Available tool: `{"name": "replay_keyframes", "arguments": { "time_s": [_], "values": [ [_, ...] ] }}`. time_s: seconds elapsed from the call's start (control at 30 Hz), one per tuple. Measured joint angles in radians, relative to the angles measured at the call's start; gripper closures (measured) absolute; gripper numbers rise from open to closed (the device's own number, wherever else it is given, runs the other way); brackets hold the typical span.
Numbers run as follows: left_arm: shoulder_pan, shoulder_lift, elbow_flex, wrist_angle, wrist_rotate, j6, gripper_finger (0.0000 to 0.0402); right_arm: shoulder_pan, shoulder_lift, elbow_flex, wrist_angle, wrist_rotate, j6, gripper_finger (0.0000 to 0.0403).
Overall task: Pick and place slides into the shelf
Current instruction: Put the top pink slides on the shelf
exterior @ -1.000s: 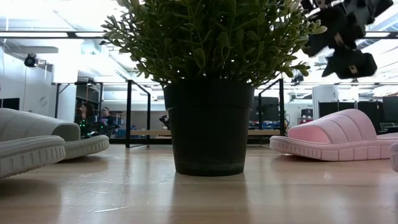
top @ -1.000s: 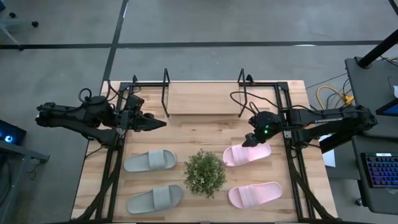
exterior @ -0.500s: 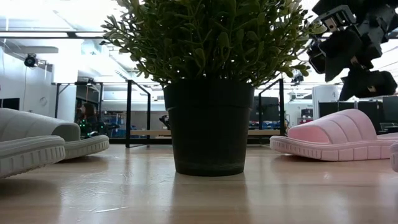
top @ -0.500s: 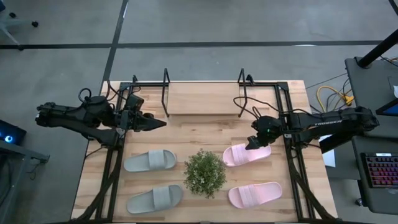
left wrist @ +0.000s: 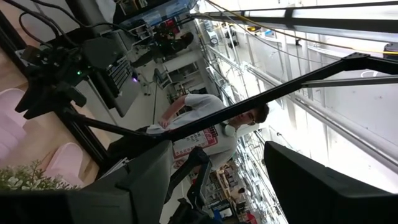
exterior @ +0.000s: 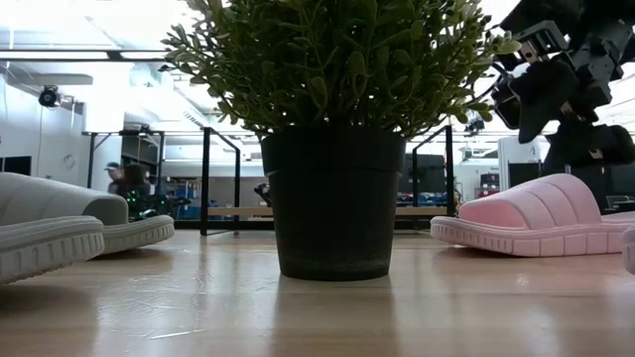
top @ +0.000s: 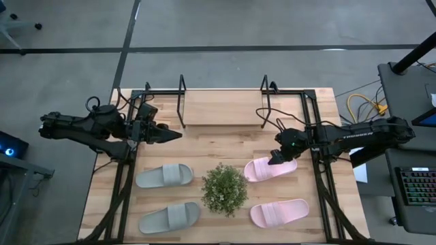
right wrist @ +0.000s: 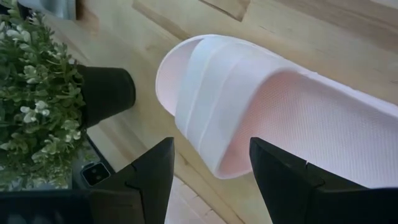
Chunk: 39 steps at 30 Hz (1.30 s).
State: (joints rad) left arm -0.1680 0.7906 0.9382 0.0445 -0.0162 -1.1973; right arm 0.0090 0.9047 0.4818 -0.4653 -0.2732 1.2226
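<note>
Pale pink foam fills the right wrist view: the right gripper (right wrist: 211,177) hangs just above the strap end of the far pink slide (top: 270,168), its two dark fingers (right wrist: 149,174) spread apart on either side of the strap with nothing held between them. From above, that gripper (top: 278,156) sits over the slide's back edge, with the right arm reaching in from the table's right side. From table height the gripper (exterior: 566,94) shows just over the slide (exterior: 541,228), though whether it touches the foam cannot be told

The near pink slide (top: 279,213) lies flat on the table (top: 225,139) in front of the first one. Two grey slides (top: 164,175) (top: 169,218) lie on the left half, one behind the other, and a potted green plant (top: 224,189) stands between the grey pair and the pink pair. All four slides rest on the tabletop; the shelf (top: 223,107) at the back edge, a light board between black rails, holds none of them

The left gripper (top: 172,135) waits over the table's left side, near the shelf's left rail, fingers parted and holding nothing. Beyond the table, the left wrist view shows a person in a white shirt (left wrist: 205,127)
</note>
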Motion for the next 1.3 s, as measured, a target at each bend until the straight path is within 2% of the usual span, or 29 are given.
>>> {"name": "replay_keyframes", "arguments": {
  "time_s": [0.77, 1.3],
  "values": [
    [0.000, 0.001, 0.001, 0.002, -0.001, 0.000, 0.0162, 0.000, 0.116, -0.005, 0.064, -0.042, -0.024, 0.0202],
    [0.000, 0.000, 0.001, 0.003, -0.008, 0.000, 0.0162, 0.013, 0.223, -0.006, 0.222, -0.050, -0.022, 0.0202]
  ]
}}
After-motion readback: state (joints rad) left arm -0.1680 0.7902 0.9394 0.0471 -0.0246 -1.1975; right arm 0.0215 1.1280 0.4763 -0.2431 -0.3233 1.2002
